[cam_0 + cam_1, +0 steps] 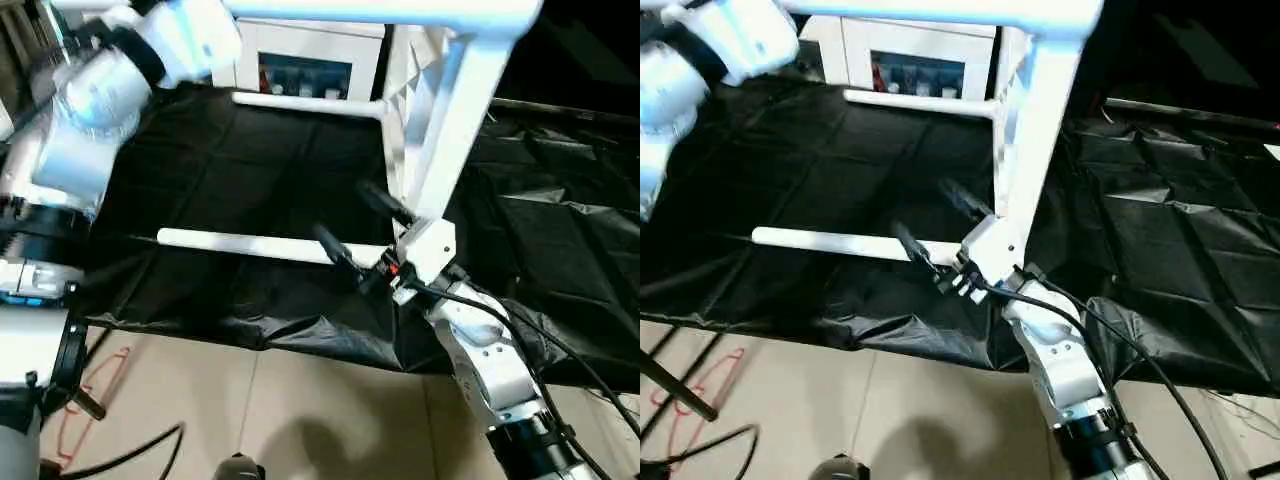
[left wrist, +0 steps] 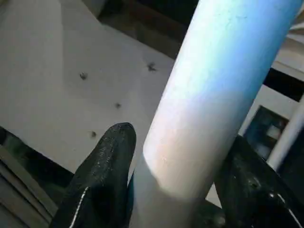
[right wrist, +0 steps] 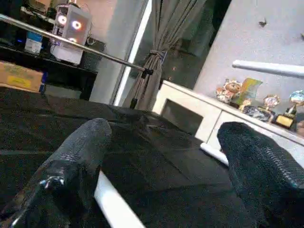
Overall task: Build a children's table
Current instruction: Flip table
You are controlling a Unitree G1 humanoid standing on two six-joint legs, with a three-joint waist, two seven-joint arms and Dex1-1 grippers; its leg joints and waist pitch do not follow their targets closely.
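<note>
The children's table stands tipped on its side on the black cloth, its ribbed underside [image 1: 406, 100] facing left. One fitted leg [image 1: 400, 10] runs across the top, the tabletop's side edge slants down to the cloth, and a second leg points left at the back. My left gripper [image 2: 178, 137] is shut on the top leg, one black finger [image 2: 107, 161] on each side of the tube. A third leg [image 1: 250, 244] points left from the tabletop's lower near corner. My right gripper [image 1: 340, 210] hangs open just above its right end, beside the slanting edge.
A white cabinet [image 1: 310, 60] with glass doors stands behind the cloth-covered table [image 1: 560, 240]. Trophies [image 3: 273, 104] sit on a low white unit. Below the cloth's front edge, cables and a red frame [image 1: 95, 390] lie on the tiled floor.
</note>
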